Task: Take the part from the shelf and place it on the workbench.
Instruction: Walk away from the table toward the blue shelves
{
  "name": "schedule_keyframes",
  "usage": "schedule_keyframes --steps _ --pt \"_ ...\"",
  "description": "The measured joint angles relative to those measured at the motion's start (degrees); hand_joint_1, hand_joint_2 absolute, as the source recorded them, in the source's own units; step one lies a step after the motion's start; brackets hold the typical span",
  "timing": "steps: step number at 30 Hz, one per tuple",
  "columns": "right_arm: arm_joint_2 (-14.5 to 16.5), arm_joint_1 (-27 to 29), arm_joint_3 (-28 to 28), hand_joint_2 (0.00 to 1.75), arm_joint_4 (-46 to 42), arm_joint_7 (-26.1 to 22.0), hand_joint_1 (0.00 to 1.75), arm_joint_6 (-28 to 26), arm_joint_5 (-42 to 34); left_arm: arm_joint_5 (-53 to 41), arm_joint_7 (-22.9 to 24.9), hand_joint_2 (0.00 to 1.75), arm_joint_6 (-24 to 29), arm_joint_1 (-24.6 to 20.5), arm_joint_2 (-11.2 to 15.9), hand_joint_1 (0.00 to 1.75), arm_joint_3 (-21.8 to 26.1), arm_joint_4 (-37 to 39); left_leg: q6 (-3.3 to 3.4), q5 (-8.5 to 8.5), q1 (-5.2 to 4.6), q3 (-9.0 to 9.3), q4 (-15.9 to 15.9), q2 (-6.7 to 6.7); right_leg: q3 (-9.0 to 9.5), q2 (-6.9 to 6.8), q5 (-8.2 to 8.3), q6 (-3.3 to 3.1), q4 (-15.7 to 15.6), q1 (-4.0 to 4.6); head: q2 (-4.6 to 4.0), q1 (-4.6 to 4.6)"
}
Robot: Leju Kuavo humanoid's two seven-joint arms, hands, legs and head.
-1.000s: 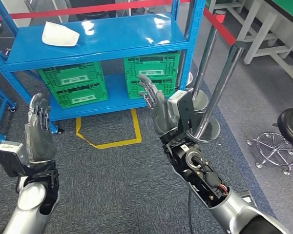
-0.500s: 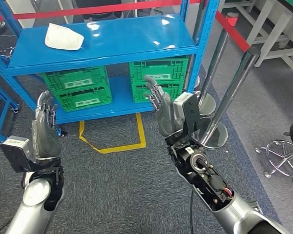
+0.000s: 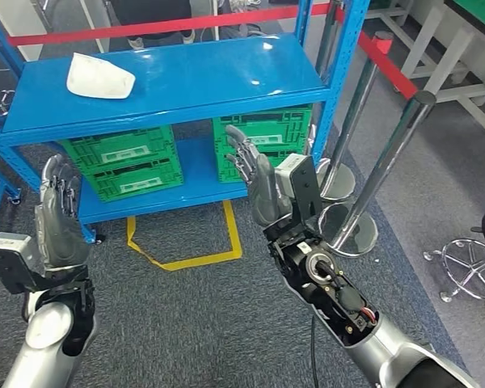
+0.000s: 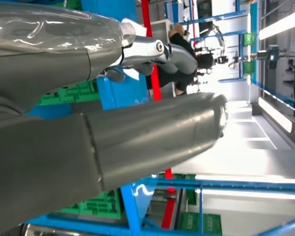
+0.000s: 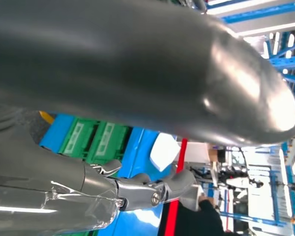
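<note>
Head view: the white part [image 3: 99, 76] is seen lying on the top board of the blue shelf [image 3: 185, 77], toward its left end, untouched. Left hand [image 3: 58, 217] is raised below the shelf, fingers extended and apart, nothing held. Right hand [image 3: 256, 175] is raised in front of the green crates [image 3: 137, 162], fingers spread, nothing held. Yellow floor tape [image 3: 182, 234] is seen on the carpet.

Left wrist view: the thick grey thumb [image 4: 138, 137] is seen straight, nothing gripped; shelf and crates behind.

Right wrist view: the white part [image 5: 164, 150] is seen on the blue board beyond the extended fingers [image 5: 149, 189].
</note>
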Motion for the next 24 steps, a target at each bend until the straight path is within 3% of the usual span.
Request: schedule_keyframes --steps 2,5,6,7,8,10,11,12,14,16,17,19,21,22,24 --pt "0.0 -0.04 0.0 0.0 0.0 0.0 0.0 0.01 0.01 -0.01 -0.02 0.0 0.01 -0.1 0.0 0.0 0.0 -0.03 0.74 -0.67 -0.02 1.11 -0.07 -0.06 -2.78 -0.22 -1.25 0.29 5.19 -0.09 0.0 0.5" --pt "-0.01 0.17 0.01 0.0 0.02 0.01 0.0 0.01 0.0 0.0 -0.01 0.0 0.01 0.01 0.0 0.0 0.0 -0.03 1.23 -2.07 -0.4 2.48 -0.05 -0.18 -9.86 -0.3 -5.53 0.29 15.65 0.06 0.01 1.4" --pt "-0.01 0.27 -0.01 0.0 0.04 0.02 0.0 0.0 0.01 0.01 -0.01 0.0 0.0 0.08 0.0 0.0 0.0 -0.03 1.29 -2.61 -0.55 3.12 -0.04 -0.26 -11.19 -0.3 -6.08 0.18 16.45 0.1 0.01 1.66" --pt "-0.02 0.33 -0.03 0.0 0.05 0.03 0.0 0.0 0.01 0.01 -0.01 0.0 -0.01 0.12 0.0 0.0 0.0 -0.03 1.32 -3.19 -0.69 3.9 -0.03 -0.33 -11.49 -0.31 -5.24 -0.07 15.09 0.14 0.01 1.89" --pt "-0.02 0.35 -0.04 0.0 0.06 0.05 0.0 -0.01 0.04 0.02 0.01 0.0 -0.02 0.11 -0.01 0.0 0.0 -0.03 1.32 -3.81 -0.82 4.8 -0.03 -0.38 -10.93 -0.31 -2.95 -0.41 11.91 0.24 0.01 2.13" --pt "-0.02 0.33 -0.05 0.0 0.06 0.13 0.0 -0.04 0.1 0.1 0.05 0.0 -0.04 0.01 -0.03 0.0 -0.02 0.0 1.13 -4.98 -0.98 6.25 -0.06 -0.42 -9.27 -0.32 3.37 -1.21 4.13 0.7 0.01 2.32" --pt "-0.02 0.33 -0.05 0.0 0.05 0.21 0.0 -0.07 0.16 0.16 0.11 0.0 -0.04 -0.08 -0.03 0.0 -0.04 0.01 0.92 -5.39 -0.96 6.56 -0.12 -0.45 -8.56 -0.32 5.49 -1.52 1.51 1.02 0.01 2.27" --pt "-0.02 0.32 -0.06 0.0 0.03 0.27 0.0 -0.09 0.23 0.2 0.16 0.0 -0.04 -0.15 -0.03 0.0 -0.05 0.02 0.66 -5.61 -0.9 6.66 -0.13 -0.47 -8.3 -0.3 6.52 -1.8 0.13 1.33 0.01 2.18" --pt "-0.02 0.28 -0.13 0.0 -0.14 0.34 0.0 -0.17 0.5 0.23 0.24 0.0 -0.04 -0.34 -0.04 0.0 -0.08 0.01 0.13 -5.85 -0.85 6.75 -0.09 -0.48 -7.53 -0.21 6.36 -2.32 -0.53 1.49 0.01 2.25" --pt "-0.02 0.14 -0.2 0.0 -0.37 0.33 0.0 -0.25 0.78 0.23 0.22 0.0 -0.04 -0.64 -0.02 0.0 -0.09 -0.01 -0.49 -6.11 -0.79 5.71 2.49 -0.42 -6.32 -0.14 6.18 -2.83 -1.17 1.19 0.01 2.24" --pt "-0.02 0.07 -0.21 0.0 -0.45 0.36 0.0 -0.26 0.86 0.25 0.21 0.0 -0.04 -0.83 0.0 0.0 -0.1 -0.01 -0.87 -6.61 -0.68 3.98 5.51 -0.4 -5.66 -0.11 6.0 -3.03 -1.43 1.0 0.01 2.01" --pt "-0.02 0.02 -0.2 0.0 -0.48 0.53 0.0 -0.31 0.92 0.3 0.21 0.0 -0.04 -0.98 0.03 0.0 -0.11 0.01 -1.56 -8.56 -0.35 -1.34 13.28 -0.36 -4.87 -0.13 5.32 -3.29 -1.55 0.92 0.01 1.36" --pt "-0.02 0.14 -0.19 0.0 -0.48 0.68 0.0 -0.45 0.94 0.36 0.21 0.0 -0.04 -0.89 0.07 0.0 -0.11 0.03 -1.96 -9.92 -0.02 -5.47 17.15 -0.34 -3.93 -0.05 4.39 -3.24 -1.53 0.88 0.01 0.97" --pt "-0.02 0.19 -0.19 0.0 -0.48 0.73 0.0 -0.53 0.95 0.38 0.21 0.0 -0.04 -0.87 0.09 0.0 -0.11 0.03 -2.0 -9.12 0.09 -6.08 16.2 -0.33 -3.3 0.02 3.86 -3.15 -1.52 0.84 0.01 0.83" --pt "-0.02 0.25 -0.19 0.0 -0.48 0.77 0.0 -0.6 0.96 0.39 0.21 0.0 -0.04 -0.91 0.11 0.0 -0.11 0.04 -1.83 -3.95 0.2 -4.34 9.01 -0.3 -1.89 0.11 2.71 -2.81 -1.53 0.76 0.01 0.53"
